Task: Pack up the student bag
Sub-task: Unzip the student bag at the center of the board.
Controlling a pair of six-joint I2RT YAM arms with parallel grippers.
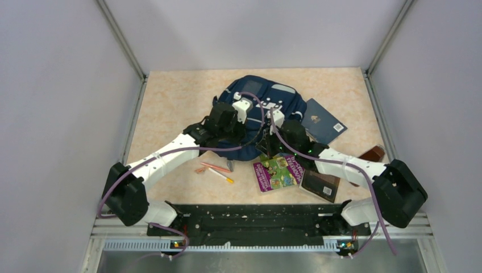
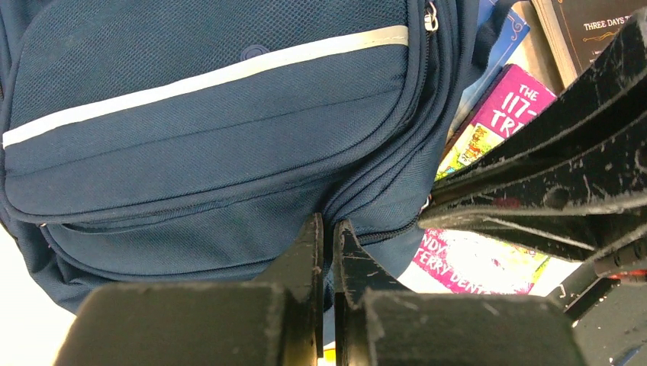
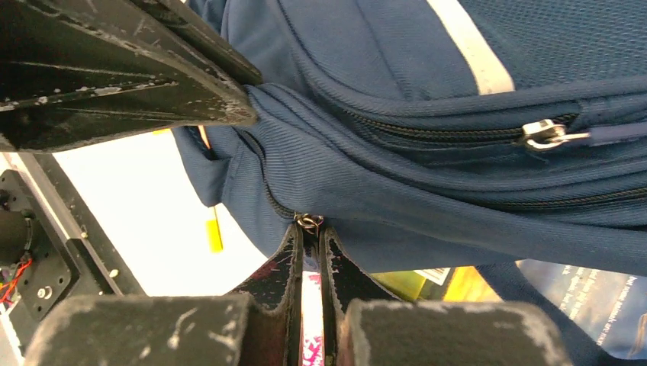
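Note:
The student bag (image 1: 258, 94) is a navy-blue backpack with pale stripes, lying flat in the middle of the table. Both grippers meet at its near edge. My left gripper (image 2: 328, 223) is shut, with a fold of the bag's blue fabric (image 2: 206, 114) pinched between its jaws beside a zip line. My right gripper (image 3: 310, 227) is shut on a small metal zip pull (image 3: 308, 220) on the bag's lower seam (image 3: 427, 229). Each wrist view shows the other gripper's fingers (image 2: 549, 183) close by. In the top view the arms hide the contact points.
A blue book (image 1: 324, 126) lies right of the bag. A magenta-and-green book (image 1: 277, 172) and a dark book (image 1: 321, 185) lie in front of it. A brown object (image 1: 372, 153) sits far right. Pens (image 1: 216, 170) lie near the left arm. Another zip pull (image 3: 545, 133) shows higher up.

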